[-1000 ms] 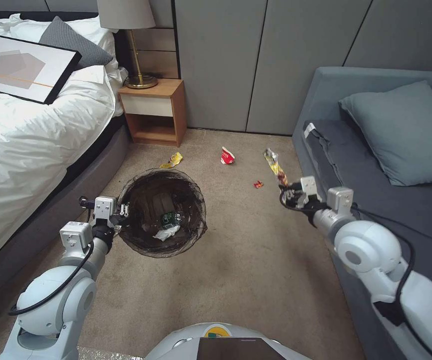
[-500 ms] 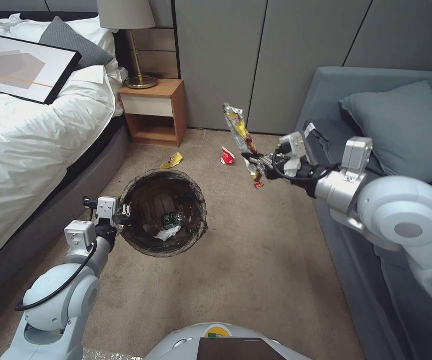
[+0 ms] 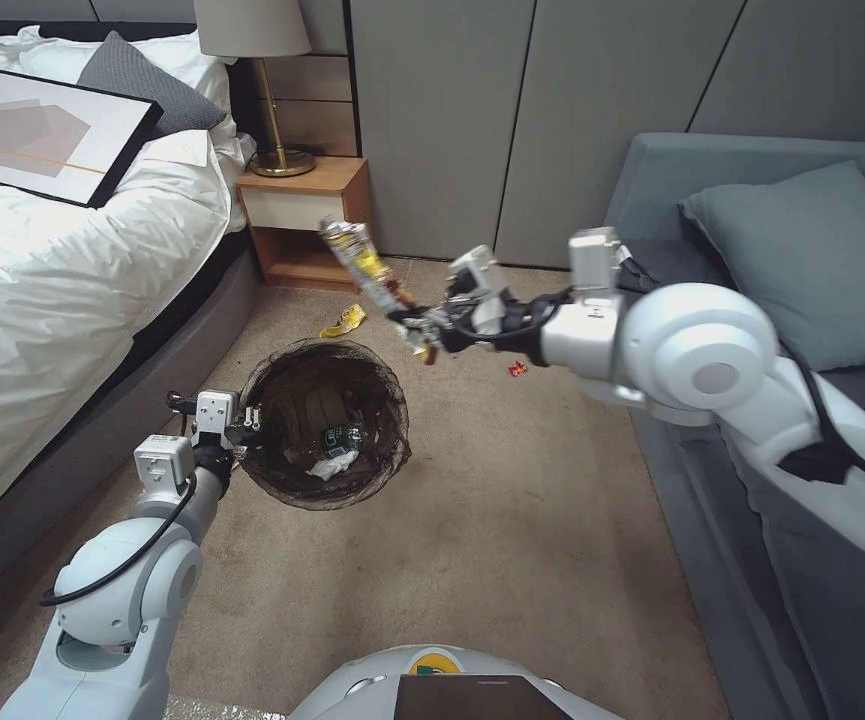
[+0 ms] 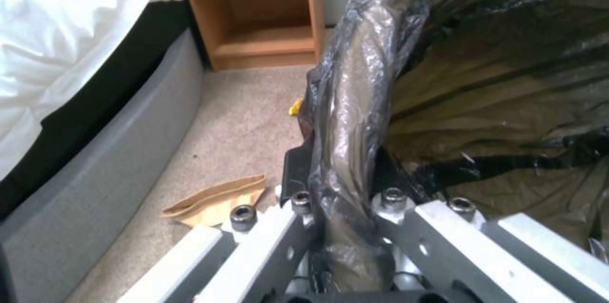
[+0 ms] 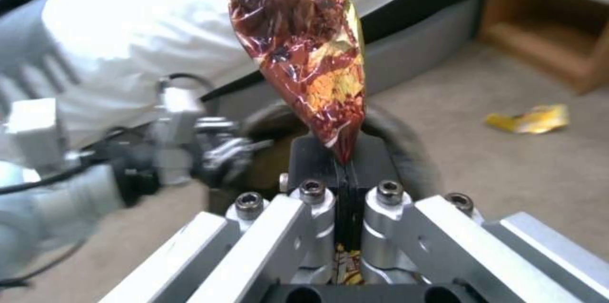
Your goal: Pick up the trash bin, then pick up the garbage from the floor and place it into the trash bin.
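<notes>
My left gripper [image 3: 242, 420] is shut on the near-left rim of the trash bin [image 3: 324, 425], a round bin lined with a dark bag, and holds it above the floor [image 3: 512, 520]. The left wrist view shows the jaws clamped on the bagged rim [image 4: 346, 117]. A small bottle [image 3: 344, 437] and white paper [image 3: 334, 465] lie inside. My right gripper [image 3: 414, 330] is shut on a long red-yellow snack wrapper [image 3: 362, 262], just beyond the bin's far rim. The wrapper [image 5: 304, 51] stands up from the shut jaws. A yellow wrapper [image 3: 344, 320] and a red scrap [image 3: 517, 368] lie on the carpet.
A bed [image 3: 52, 270] runs along the left, with a wooden nightstand [image 3: 307, 215] and lamp at its head. A grey sofa [image 3: 802, 300] lines the right. A flattened brown paper bag [image 4: 216, 196] lies on the carpet beside the bed base.
My right arm has swung left from beside the sofa, carrying the wrapper up and over toward the bin's far rim. The left arm and bin have barely shifted.
</notes>
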`<state>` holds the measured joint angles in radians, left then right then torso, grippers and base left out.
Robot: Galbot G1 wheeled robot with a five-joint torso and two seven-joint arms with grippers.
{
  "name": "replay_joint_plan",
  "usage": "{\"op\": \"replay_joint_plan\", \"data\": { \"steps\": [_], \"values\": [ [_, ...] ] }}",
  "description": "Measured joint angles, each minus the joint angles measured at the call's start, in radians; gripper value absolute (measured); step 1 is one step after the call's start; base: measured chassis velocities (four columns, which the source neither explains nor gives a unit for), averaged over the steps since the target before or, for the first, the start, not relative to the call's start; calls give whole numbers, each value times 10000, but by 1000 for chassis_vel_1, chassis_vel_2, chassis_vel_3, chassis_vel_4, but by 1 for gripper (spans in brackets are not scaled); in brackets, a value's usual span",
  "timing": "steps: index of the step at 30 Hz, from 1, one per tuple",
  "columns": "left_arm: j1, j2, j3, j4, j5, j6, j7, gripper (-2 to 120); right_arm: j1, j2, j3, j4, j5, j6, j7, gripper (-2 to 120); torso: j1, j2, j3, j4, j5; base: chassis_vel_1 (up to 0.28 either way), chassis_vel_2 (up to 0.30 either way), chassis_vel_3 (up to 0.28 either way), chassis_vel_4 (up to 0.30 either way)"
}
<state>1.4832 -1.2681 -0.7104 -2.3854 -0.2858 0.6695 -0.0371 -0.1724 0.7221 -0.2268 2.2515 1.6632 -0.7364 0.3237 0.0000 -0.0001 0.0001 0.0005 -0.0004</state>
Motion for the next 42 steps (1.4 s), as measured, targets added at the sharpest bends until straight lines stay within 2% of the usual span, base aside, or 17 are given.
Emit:
{"op": "replay_joint_plan", "data": {
  "steps": [2, 4, 5, 7, 8, 10, 16, 34, 35, 36, 37, 41, 42],
  "values": [
    [-5, 4, -6, 27, -2, 0, 0, 0, 245, 204, -321, -43, 239, 1, 227, 0, 0, 0, 0, -2, 0, 0, 0, 0, 0],
    [-21, 0, -10, 87, -9, 0, 6, 0, 807, 798, -1179, -179, 747, 3, 922, 0, 0, 0, 0, -2, -2, 0, 0, 0, 0],
    [-21, 0, -10, 87, -9, 0, 6, 0, 807, 798, -1179, -179, 747, 3, 922, 0, 0, 0, 0, -2, -2, 0, 0, 0, 0],
    [-59, -13, -18, 128, -22, 0, 14, 0, 1095, 1300, -1900, -390, 1013, 5, 1478, 0, 0, 0, 0, -5, 1, 0, 0, 0, 0],
    [-59, -13, -18, 128, -22, 0, 14, 0, 1095, 1300, -1900, -390, 1013, 5, 1478, 0, 0, 0, 0, -5, 1, 0, 0, 0, 0],
    [-99, -20, -39, 197, -32, -4, 18, 0, 1309, 1892, -2601, -574, 1645, 9, 2422, 0, 0, 0, 0, -4, 1, 0, 0, 0, 0],
    [-149, -17, -74, 244, -63, -5, 21, 0, 1258, 2215, -3243, -715, 1900, 11, 3072, 0, 0, 0, -1, -6, 1, 0, 0, 0, 0],
    [-256, -74, -113, 318, -134, -4, 25, 0, 477, 2910, -3743, -2019, 1349, 11, 3604, -1, 0, 0, -1, -5, 4, 0, 0, 0, 0],
    [-257, -74, -115, 318, -135, -4, 25, 0, 472, 2919, -3743, -2033, 1344, 11, 3614, 0, 0, 0, -1, -6, 3, 0, 0, 0, 0],
    [-261, -77, -127, 318, -140, -4, 25, 0, 445, 2955, -3738, -2103, 1336, 10, 3633, 8, 0, 1, -1, -5, 3, 0, 0, 0, 0],
    [-261, -77, -127, 318, -140, -4, 25, 0, 445, 2955, -3738, -2103, 1336, 10, 3633, 8, 0, 1, -1, -5, 3, 0, 0, 0, 0],
    [-259, -92, -140, 324, -144, -7, 25, 0, 324, 3068, -3707, -2213, 1100, 11, 3625, 26, 0, 1, -1, -5, 3, 0, 0, 0, 0],
    [-259, -92, -140, 324, -144, -7, 25, 0, 324, 3068, -3707, -2213, 1100, 11, 3625, 26, 0, 1, -1, -5, 3, 0, 0, 0, 0]
  ]
}}
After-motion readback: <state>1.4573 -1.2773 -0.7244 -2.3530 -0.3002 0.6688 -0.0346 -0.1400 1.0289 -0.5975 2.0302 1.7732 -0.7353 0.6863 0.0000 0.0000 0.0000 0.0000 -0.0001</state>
